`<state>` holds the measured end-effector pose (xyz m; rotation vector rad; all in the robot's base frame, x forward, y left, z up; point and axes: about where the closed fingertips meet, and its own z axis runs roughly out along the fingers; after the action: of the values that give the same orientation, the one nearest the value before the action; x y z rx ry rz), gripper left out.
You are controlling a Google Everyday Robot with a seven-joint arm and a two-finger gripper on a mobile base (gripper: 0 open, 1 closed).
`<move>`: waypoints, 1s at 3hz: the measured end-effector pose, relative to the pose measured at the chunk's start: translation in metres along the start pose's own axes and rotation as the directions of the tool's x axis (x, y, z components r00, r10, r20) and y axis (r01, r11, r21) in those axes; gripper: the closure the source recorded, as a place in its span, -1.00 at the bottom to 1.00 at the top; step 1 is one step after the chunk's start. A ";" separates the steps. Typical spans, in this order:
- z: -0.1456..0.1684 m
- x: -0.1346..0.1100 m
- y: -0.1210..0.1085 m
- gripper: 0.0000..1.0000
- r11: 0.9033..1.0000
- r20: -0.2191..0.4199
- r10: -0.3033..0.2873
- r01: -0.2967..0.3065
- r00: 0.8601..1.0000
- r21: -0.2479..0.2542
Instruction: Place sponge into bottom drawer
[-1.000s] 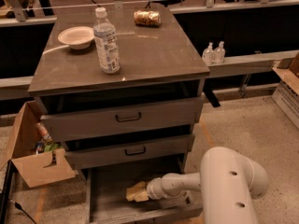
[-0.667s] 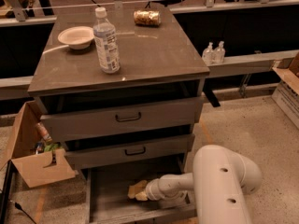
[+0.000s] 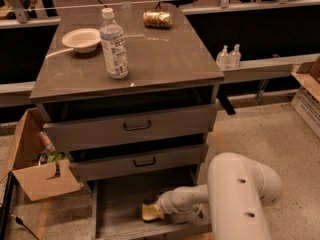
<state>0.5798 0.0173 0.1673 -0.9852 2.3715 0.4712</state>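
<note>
The bottom drawer [image 3: 119, 206] is pulled out at the foot of the grey cabinet, a wide shallow tray. My gripper [image 3: 156, 210] reaches into it from the right, at the end of the cream arm [image 3: 235, 194]. It is closing on the pale yellow sponge [image 3: 147, 214], which sits tilted at its tip, low over the drawer floor near the middle front.
Two upper drawers with black handles [image 3: 136, 126] [image 3: 144, 161] stand slightly open above. On the cabinet top are a white bowl [image 3: 81, 39], a water bottle [image 3: 114, 44] and a snack bag [image 3: 157, 19]. A cardboard box [image 3: 35, 169] stands at the left. Two small bottles [image 3: 228, 57] stand on the ledge at the right.
The gripper and the sponge have shifted slightly in the bottom drawer. The arm's big housing has shifted a little to the left.
</note>
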 end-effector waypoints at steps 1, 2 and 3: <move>-0.030 -0.002 -0.014 0.57 0.999 0.008 0.023 -0.023 1.000 0.023; -0.080 0.000 -0.037 0.98 0.995 -0.006 0.039 -0.039 0.999 0.088; -0.149 0.006 -0.047 1.00 0.990 -0.026 0.073 -0.070 0.997 0.124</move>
<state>0.5613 -0.0915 0.2775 -0.8600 2.4376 0.3342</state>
